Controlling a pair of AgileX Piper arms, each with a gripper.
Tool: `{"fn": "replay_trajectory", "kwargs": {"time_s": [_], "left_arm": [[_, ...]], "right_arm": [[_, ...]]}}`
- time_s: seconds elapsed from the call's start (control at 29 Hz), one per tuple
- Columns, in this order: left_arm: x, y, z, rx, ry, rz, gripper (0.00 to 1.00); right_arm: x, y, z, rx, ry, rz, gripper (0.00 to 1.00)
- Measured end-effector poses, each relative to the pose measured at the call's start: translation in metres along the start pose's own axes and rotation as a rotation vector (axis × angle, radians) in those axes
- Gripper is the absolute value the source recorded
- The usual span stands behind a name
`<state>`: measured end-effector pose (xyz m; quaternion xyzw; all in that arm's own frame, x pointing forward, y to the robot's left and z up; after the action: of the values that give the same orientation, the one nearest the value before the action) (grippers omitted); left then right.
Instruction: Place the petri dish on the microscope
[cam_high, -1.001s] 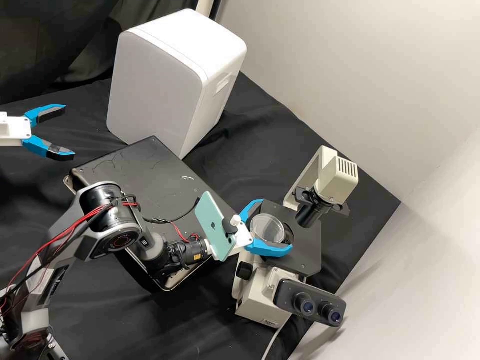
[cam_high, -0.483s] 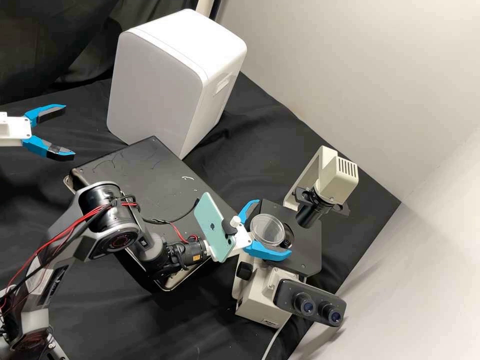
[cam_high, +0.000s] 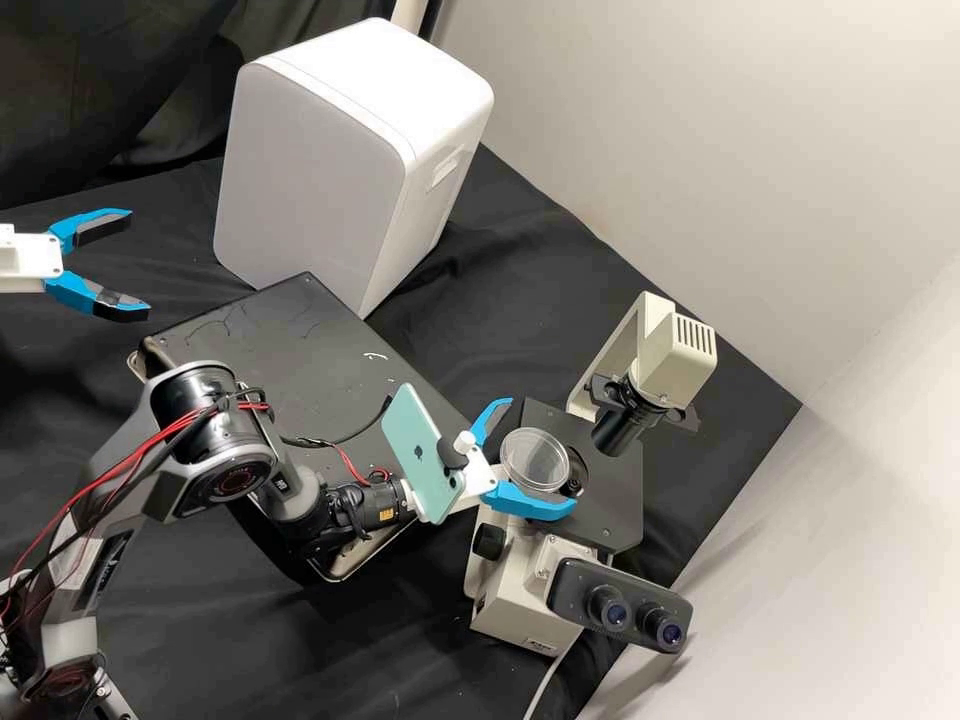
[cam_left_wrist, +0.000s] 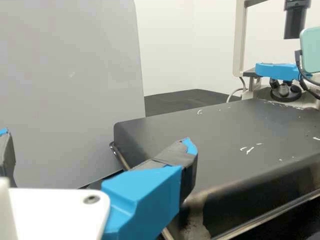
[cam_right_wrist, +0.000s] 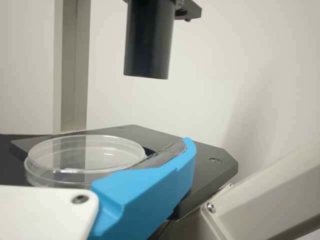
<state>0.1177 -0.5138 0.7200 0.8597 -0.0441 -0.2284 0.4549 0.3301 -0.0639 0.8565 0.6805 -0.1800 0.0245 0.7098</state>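
Left claw (cam_high: 128, 260) held wide and empty above the counter (cam_high: 500, 270), white box (cam_high: 350, 150) set behind a black tray (cam_high: 290, 350), right claw (cam_high: 540, 455) spread loosely around the petri dish (cam_right_wrist: 85, 155), dish laid flat on the microscope (cam_high: 520, 585) stage, overhung by the dark lens tube (cam_high: 612, 432).

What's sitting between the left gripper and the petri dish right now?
In the high view, a flat black slab lies between the left gripper and the petri dish, then the mint-green device on the right arm's wrist.
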Motion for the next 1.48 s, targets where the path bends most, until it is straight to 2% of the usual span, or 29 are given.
{"fn": "replay_trajectory", "kwargs": {"time_s": [0.14, 0.38, 0.45, 0.62, 1.48], "left_arm": [[0.000, 0.0001, -0.001, 0.000, 0.004, 0.001, 1.00], [0.001, 0.0005, -0.002, -0.001, 0.014, 0.003, 1.00], [0.001, 0.0007, -0.003, -0.001, 0.020, 0.004, 1.00], [0.001, 0.0007, -0.003, -0.001, 0.022, 0.004, 1.00], [0.001, 0.0007, -0.003, -0.001, 0.022, 0.004, 1.00]], "right_arm": [[-0.007, 0.004, -0.004, -0.001, 0.007, 0.001, 1.00], [-0.025, 0.017, -0.009, 0.047, 0.026, 0.002, 1.00], [-0.028, 0.019, -0.011, 0.046, 0.033, 0.003, 1.00], [-0.031, 0.021, -0.013, 0.067, 0.041, 0.004, 1.00], [-0.030, 0.019, -0.011, 0.065, 0.036, -0.001, 1.00]]}}
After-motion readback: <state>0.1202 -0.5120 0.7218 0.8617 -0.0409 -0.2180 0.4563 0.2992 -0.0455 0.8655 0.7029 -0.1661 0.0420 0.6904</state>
